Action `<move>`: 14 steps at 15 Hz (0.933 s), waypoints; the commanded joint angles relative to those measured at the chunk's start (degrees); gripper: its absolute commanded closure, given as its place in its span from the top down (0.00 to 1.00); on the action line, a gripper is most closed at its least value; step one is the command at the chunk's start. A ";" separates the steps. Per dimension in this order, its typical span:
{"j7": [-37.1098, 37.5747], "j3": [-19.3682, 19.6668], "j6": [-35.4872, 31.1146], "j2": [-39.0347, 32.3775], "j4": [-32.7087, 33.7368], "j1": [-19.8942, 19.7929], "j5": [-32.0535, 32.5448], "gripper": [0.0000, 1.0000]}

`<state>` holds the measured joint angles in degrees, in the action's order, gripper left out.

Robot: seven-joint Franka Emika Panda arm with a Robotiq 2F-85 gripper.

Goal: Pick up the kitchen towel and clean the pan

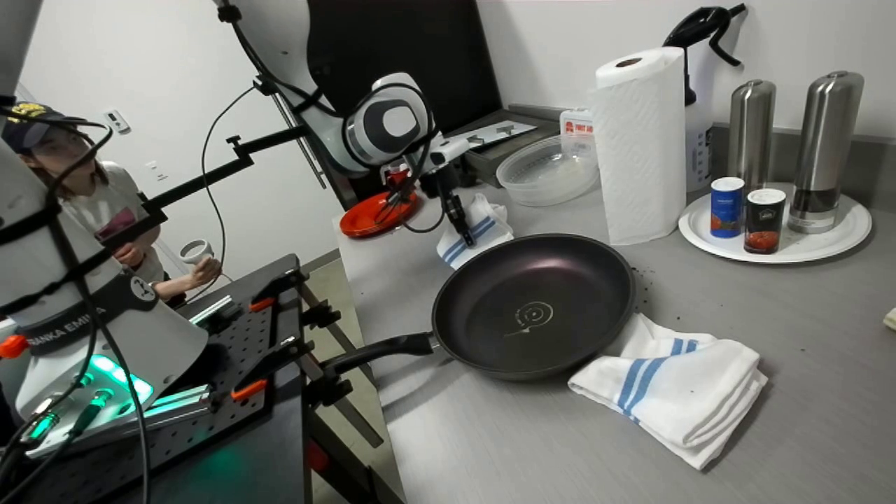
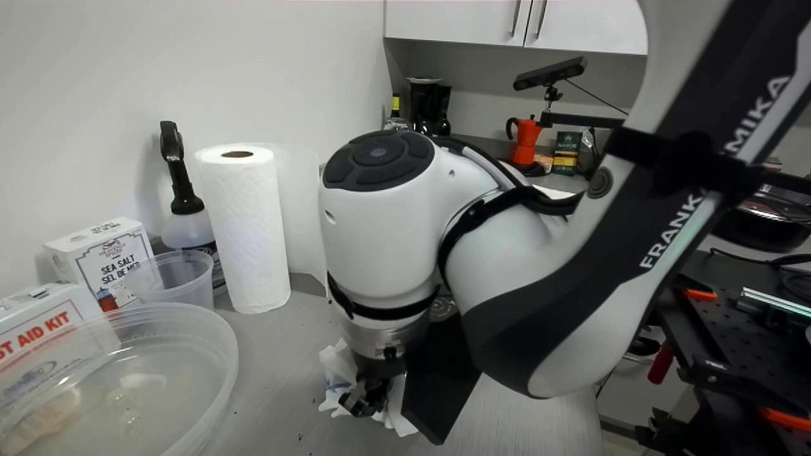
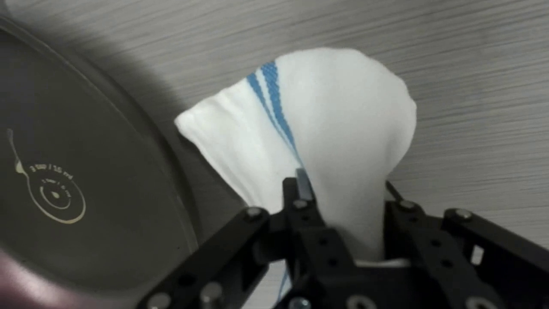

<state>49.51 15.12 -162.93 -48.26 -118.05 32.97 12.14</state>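
Note:
A white kitchen towel with blue stripes [image 1: 495,234] lies bunched on the counter beside the dark pan [image 1: 535,308]. The pan's long handle points toward the robot base. My gripper [image 1: 467,241] points down at this towel. In the wrist view my gripper [image 3: 347,184] has the towel [image 3: 343,111] squeezed between its fingers, and the cloth fans out beyond the tips. The pan [image 3: 107,171] is just to the left there. A second folded towel [image 1: 672,392] lies at the pan's near side. In an exterior view the arm hides most of the pan, and the towel [image 2: 339,364] surrounds my fingertips.
A paper towel roll [image 1: 640,154] stands behind the pan. A white plate [image 1: 854,217] holds mills and shakers. A clear plastic bowl [image 1: 546,175] and a red plate [image 1: 374,217] are at the far end. A person [image 1: 91,182] holding a VR controller is behind the robot base.

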 commanded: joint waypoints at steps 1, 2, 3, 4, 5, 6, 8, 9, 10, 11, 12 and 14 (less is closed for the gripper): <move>-3.44 -2.19 1.53 0.95 0.14 -2.57 -2.30 0.65; -4.96 -3.82 2.08 1.80 -0.32 -4.23 -2.93 0.74; -6.56 -5.43 2.64 2.67 -0.74 -5.90 -3.70 0.81; -8.61 -7.51 3.40 3.71 -1.16 -8.04 -4.79 0.87; -10.89 -9.73 4.75 4.89 -1.52 -10.35 -6.19 0.95; -13.46 -12.36 6.28 6.06 -1.83 -13.08 -8.19 0.99; -18.49 -16.50 9.14 8.92 -2.67 -17.70 -12.31 1.00; -20.75 -17.77 10.33 10.53 -3.01 -19.48 -14.11 1.00; -22.85 -18.79 11.58 12.08 -3.26 -21.10 -15.85 1.00; -24.82 -19.40 12.86 13.93 -3.72 -22.47 -17.28 1.00; -26.75 -19.92 14.49 15.73 -4.18 -23.71 -18.40 1.00; -30.78 -20.30 17.93 20.15 -5.90 -25.78 -19.39 1.00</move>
<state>24.86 -3.58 -149.67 -35.32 -119.94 10.32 -4.36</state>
